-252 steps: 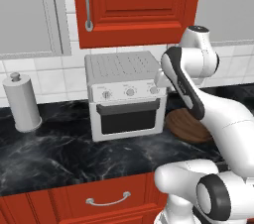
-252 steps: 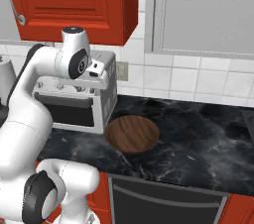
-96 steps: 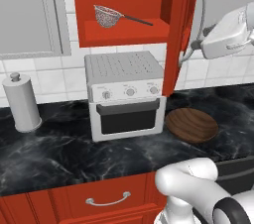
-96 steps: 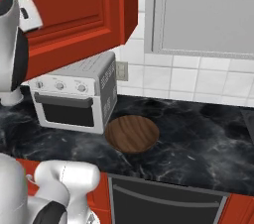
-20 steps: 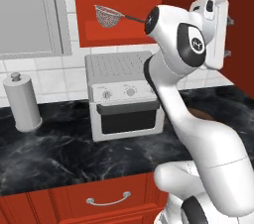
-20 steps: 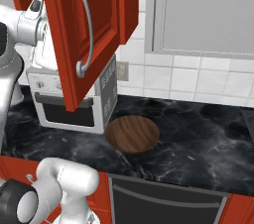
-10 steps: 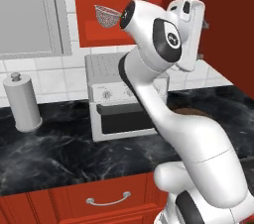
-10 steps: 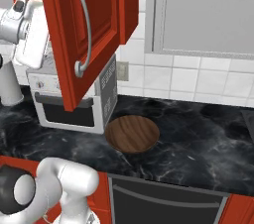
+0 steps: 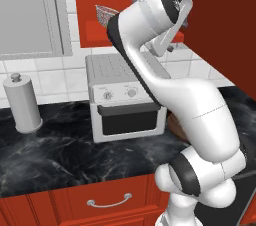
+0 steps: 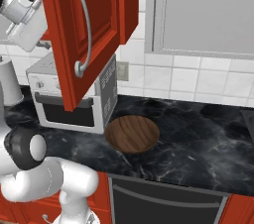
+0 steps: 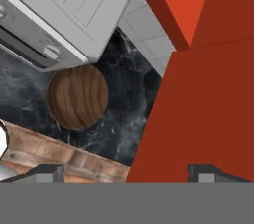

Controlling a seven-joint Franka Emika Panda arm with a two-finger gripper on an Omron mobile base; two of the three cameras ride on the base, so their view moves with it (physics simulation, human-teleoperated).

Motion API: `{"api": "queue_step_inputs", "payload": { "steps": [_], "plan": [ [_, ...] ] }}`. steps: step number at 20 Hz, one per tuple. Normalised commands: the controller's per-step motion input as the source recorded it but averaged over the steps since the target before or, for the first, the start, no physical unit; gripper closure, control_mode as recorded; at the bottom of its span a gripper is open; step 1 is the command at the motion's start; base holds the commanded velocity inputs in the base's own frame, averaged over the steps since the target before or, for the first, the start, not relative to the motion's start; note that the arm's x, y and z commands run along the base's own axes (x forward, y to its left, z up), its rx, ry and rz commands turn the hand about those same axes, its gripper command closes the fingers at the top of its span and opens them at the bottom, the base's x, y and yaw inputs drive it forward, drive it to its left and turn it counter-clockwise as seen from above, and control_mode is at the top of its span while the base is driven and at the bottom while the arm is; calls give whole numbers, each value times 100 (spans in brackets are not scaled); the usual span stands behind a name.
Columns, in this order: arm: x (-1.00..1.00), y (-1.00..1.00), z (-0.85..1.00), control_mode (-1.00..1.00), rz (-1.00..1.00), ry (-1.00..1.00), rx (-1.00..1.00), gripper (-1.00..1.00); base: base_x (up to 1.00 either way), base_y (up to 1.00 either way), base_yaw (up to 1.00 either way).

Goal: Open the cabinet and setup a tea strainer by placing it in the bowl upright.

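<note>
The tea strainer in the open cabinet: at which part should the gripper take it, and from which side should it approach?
Probably at the metal rim of the tea strainer, approaching from the cabinet front, its open side. Only the mesh basket shows beside the arm; its handle is hidden, so the rim is the firm part in sight.

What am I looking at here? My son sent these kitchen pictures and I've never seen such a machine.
It is a white robot arm on a driving base, in a computer-drawn kitchen. Two pictures are taken from behind it, left and right; the third looks along its claw, which is open and holds nothing. The red cabinet door is swung open, and a tea strainer sits inside. On the dark counter stand a toaster oven, a wooden bowl and a paper towel roll on a holder.
</note>
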Motion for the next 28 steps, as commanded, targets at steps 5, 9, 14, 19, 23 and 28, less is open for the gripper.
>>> {"api": "queue_step_inputs", "payload": {
  "steps": [5, 9, 14, 19, 23, 28],
  "plan": [
    [11, 47, 0, -100, 0, -13, 1, -100, 0, 0, 0],
    [37, 0, 0, -100, 0, -10, 25, -100, 0, 0, 0],
    [53, 6, 0, -100, 5, -29, 24, -100, 0, 0, 0],
    [35, 26, 0, -100, 23, -24, 22, -100, 0, 0, 0],
    [43, 28, -6, -100, 31, -1, 21, -100, 0, 0, 0],
    [16, 2, -4, -100, 35, -8, 4, -100, 0, 0, 0]
  ]
}}
